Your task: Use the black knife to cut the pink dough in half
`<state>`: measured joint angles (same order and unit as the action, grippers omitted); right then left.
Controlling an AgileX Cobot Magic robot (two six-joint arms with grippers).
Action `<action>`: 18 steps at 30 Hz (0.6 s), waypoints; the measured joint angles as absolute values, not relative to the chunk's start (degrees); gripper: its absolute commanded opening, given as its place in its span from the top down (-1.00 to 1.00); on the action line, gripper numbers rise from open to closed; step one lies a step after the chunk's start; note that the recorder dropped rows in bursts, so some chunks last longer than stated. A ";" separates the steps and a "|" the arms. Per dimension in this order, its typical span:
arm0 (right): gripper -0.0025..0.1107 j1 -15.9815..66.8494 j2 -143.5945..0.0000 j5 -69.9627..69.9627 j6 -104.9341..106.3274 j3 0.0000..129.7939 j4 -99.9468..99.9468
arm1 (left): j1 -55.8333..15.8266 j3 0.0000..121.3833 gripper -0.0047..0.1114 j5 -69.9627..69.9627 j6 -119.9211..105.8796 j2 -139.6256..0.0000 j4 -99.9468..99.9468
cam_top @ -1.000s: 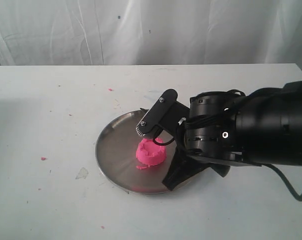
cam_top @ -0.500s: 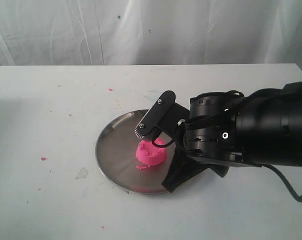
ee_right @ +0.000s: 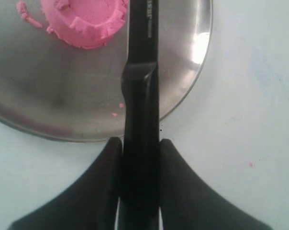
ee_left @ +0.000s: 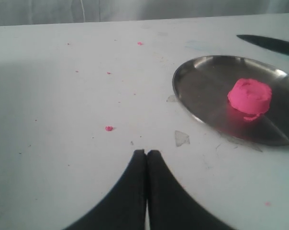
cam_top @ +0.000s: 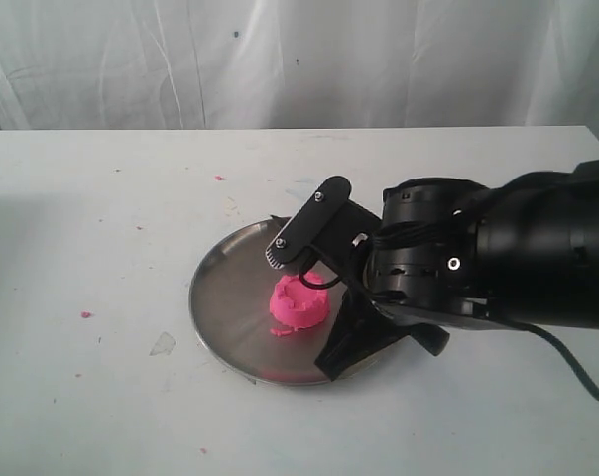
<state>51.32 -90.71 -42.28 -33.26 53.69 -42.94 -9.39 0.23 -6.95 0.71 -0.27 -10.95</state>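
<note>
The pink dough [cam_top: 299, 303] [ee_left: 250, 96] [ee_right: 82, 21] is a single round puck with a ragged rim, lying near the centre of the steel plate [cam_top: 225, 297] [ee_left: 197, 91] [ee_right: 63, 105]. My right gripper [ee_right: 140, 143] is shut on the handle of the black knife [ee_right: 141, 72], just outside the plate's rim. The blade passes right beside the dough, over the plate. Its pointed tip [ee_left: 250, 39] [cam_top: 273, 218] shows at the plate's far rim. In the exterior view the right arm [cam_top: 478, 258] hides these fingers. My left gripper [ee_left: 146, 152] is shut and empty over bare table, left of the plate.
Small pink crumbs [cam_top: 86, 314] [ee_left: 108, 128] dot the white table. A clear flat scrap [cam_top: 162, 343] [ee_left: 182, 138] lies left of the plate. A loose pink bit [ee_right: 24, 12] sits on the plate beside the dough. A white curtain hangs behind the table.
The right arm has edged slightly left over the plate with the knife. The dough and plate have not moved.
</note>
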 measured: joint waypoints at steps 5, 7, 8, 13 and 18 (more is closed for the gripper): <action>0.96 51.32 -88.53 -42.39 -32.73 53.59 -42.94 | -9.39 0.23 0.92 0.92 11.31 -0.27 -22.83; 0.96 51.32 -87.16 -42.39 -31.71 53.59 -42.94 | -9.39 0.23 0.92 3.43 13.78 -0.27 -25.21; 0.96 51.32 -86.35 -42.39 -31.17 53.59 -42.94 | -9.39 0.23 0.92 4.16 14.56 -0.27 -25.96; 0.96 51.32 -83.11 -42.50 -29.30 53.59 -42.94 | -9.39 0.23 0.92 4.70 15.95 -0.27 -27.16; 0.96 51.32 -81.96 -42.97 -26.91 53.59 -42.57 | -9.39 0.23 0.92 4.33 26.17 -0.27 -27.97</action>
<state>51.32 -81.96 -42.97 -26.91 53.59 -42.57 -9.39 0.23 4.33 26.17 -0.27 -27.97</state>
